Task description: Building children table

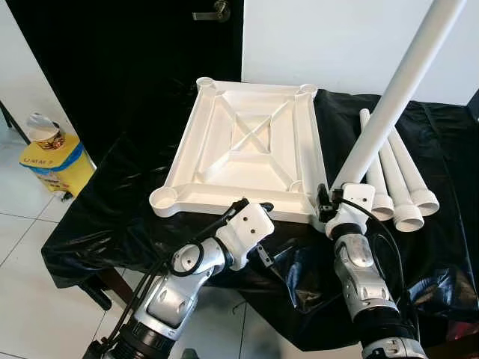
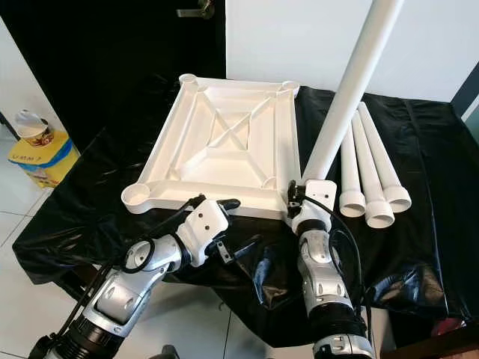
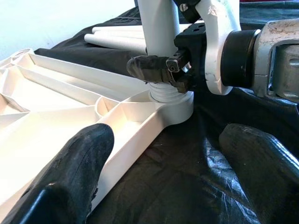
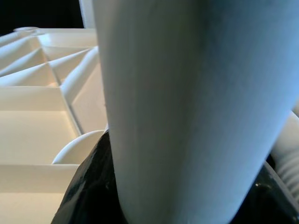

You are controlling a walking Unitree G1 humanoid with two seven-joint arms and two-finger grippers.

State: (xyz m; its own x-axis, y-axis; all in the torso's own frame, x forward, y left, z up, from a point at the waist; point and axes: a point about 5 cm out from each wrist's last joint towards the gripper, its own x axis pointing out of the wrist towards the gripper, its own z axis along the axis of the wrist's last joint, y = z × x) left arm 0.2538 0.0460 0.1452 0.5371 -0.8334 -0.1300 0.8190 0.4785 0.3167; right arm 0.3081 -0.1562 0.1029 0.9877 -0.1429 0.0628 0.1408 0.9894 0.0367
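Tabletop point(image 1: 247, 146): white plastic, square, lying upside down on black sheeting, ribbed underside up with a raised X brace at centre and a round socket at each corner; three sockets open, near-left one point(image 1: 163, 199) plainly empty. Standing leg point(image 1: 400, 90): long white tube, tilted slightly, its threaded lower end seated in the near-right corner socket point(image 3: 170, 100), not fully sunk, a few threads exposed. Spare legs point(image 1: 397, 179): three matching white tubes, lying side by side on the sheeting just right of the tabletop, hollow ends toward the near edge.
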